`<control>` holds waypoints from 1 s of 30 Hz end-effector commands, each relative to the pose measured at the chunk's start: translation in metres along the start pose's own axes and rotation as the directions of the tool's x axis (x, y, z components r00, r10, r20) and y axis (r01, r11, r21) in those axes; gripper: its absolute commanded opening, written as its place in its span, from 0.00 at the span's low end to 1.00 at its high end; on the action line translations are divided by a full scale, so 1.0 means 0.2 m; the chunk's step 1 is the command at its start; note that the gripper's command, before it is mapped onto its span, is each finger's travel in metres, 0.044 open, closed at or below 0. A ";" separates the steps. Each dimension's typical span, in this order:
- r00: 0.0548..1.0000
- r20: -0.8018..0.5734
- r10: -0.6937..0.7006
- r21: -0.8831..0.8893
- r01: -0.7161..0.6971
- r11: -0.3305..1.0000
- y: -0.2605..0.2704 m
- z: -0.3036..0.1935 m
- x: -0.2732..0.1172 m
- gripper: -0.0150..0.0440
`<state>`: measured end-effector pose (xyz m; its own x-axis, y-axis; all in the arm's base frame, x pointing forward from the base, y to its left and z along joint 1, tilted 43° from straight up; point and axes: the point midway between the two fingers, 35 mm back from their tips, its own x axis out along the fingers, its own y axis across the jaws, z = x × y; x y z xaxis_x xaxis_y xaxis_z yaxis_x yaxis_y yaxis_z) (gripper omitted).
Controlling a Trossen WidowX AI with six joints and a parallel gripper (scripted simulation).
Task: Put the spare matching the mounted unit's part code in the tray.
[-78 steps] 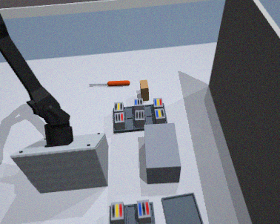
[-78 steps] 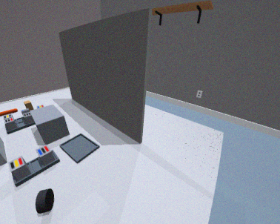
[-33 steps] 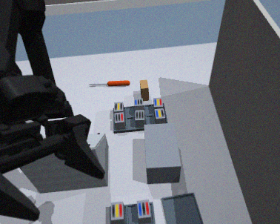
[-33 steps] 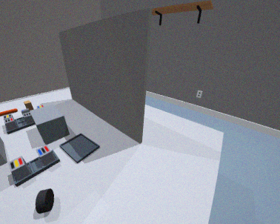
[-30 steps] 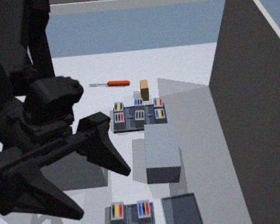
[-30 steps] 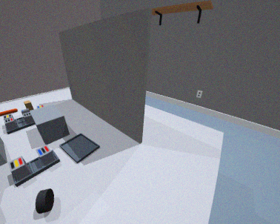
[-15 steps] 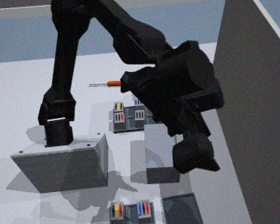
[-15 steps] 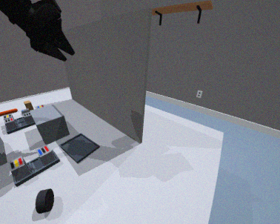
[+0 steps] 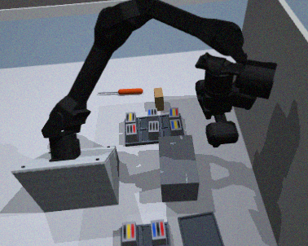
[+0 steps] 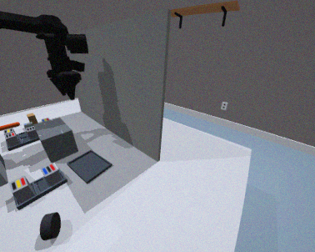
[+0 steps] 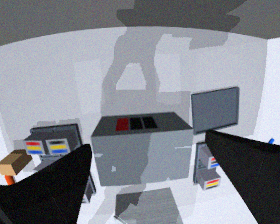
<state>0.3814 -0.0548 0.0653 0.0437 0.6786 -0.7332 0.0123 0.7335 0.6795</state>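
Gripper: I see my black parallel-jaw gripper (image 9: 222, 133) high above the table beside the tall grey partition wall (image 9: 275, 122), jaws spread wide with nothing between them.

Mounted unit: the grey box-shaped unit (image 11: 143, 149) sits straight ahead of my wrist camera, between and below the two dark fingers; on its near upper face I read a stripe code of one red bar and two black bars.

Far rack of spares: a dark rack (image 9: 153, 128) lies just behind the unit in the top view, left of and below the gripper. It holds small striped blocks; one with red and black stripes (image 9: 131, 129) sits at its left end, others show yellow, blue and white. I cannot tell which block matches the unit's code bar for bar.

Near rack: a second dark rack (image 9: 146, 233) at the front edge carries a yellow-red-black block and a blue-red-black block, well apart from the gripper.

Tray: the flat dark grey square tray (image 9: 200, 230) lies just right of the near rack, in front of the unit.

Other items: an orange-handled screwdriver (image 9: 129, 91) and a tan wooden block (image 9: 158, 98) lie behind the far rack.
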 end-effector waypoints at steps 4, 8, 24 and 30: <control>1.000 -0.016 -0.002 0.032 0.002 0.999 -0.02 -0.01 -0.01 1.00; 1.000 -0.016 -0.002 0.032 0.002 0.999 -0.02 -0.01 -0.01 1.00; 1.000 -0.006 -0.013 -0.337 0.010 0.942 0.30 -0.17 0.02 1.00; 1.000 -0.005 -0.016 -0.684 0.008 0.730 0.59 -0.44 0.08 1.00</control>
<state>0.3217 0.0252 0.1209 0.0362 0.6644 -0.7465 -0.5391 0.6419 0.5452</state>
